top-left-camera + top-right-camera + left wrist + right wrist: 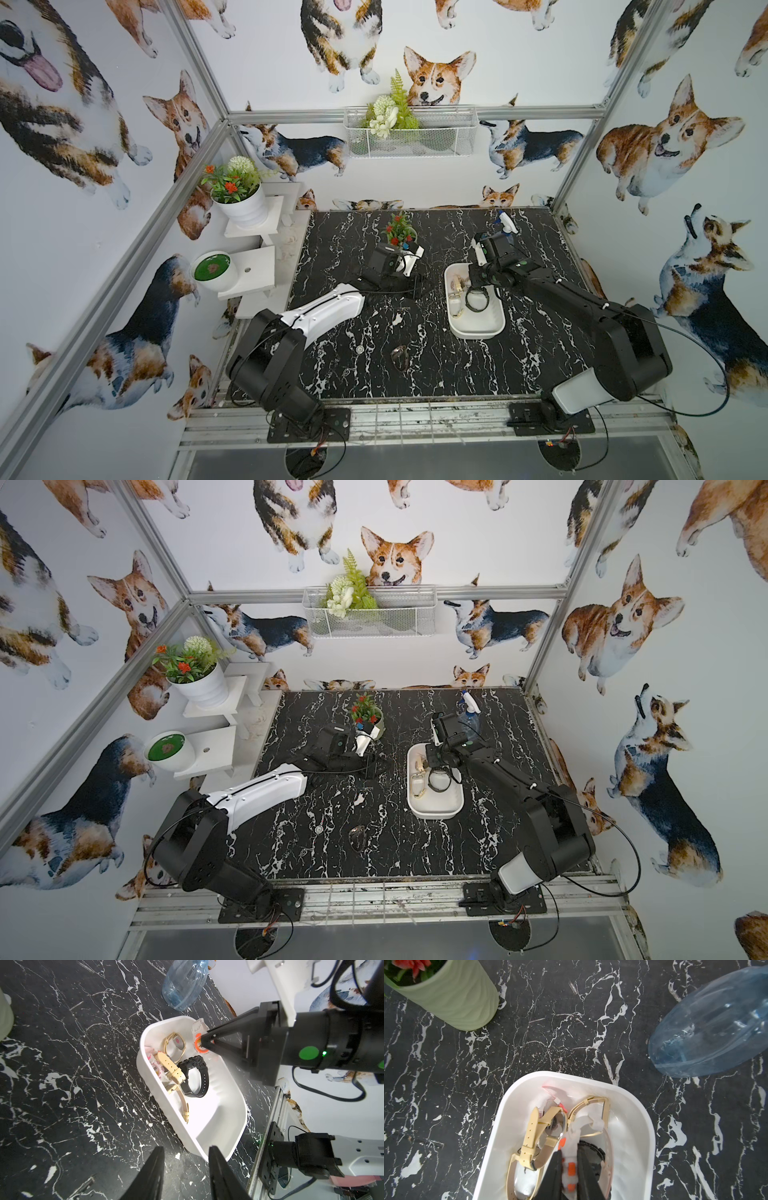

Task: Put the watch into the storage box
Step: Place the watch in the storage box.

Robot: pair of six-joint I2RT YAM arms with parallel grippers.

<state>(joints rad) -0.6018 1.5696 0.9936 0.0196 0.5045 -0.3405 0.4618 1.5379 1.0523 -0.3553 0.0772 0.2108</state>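
Right end effector [569,1148] is pinching a white-strapped, orange-trimmed watch [200,1026] just inside the far end of the shallow white plastic storage box [571,1074] — strap running lengthwise; left end effector [186,1148] is hovering spread and empty, farther off.

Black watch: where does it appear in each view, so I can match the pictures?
A top view: black watch in the storage box, beside the beige-strapped watch.
A top view: same spot in the box.
Left wrist: mid-box, fully visible, strap looped.
Right wrist: partly hidden behind the right gripper, shut on the white-and-orange watch.
Shared landmark: the storage box's white rim.
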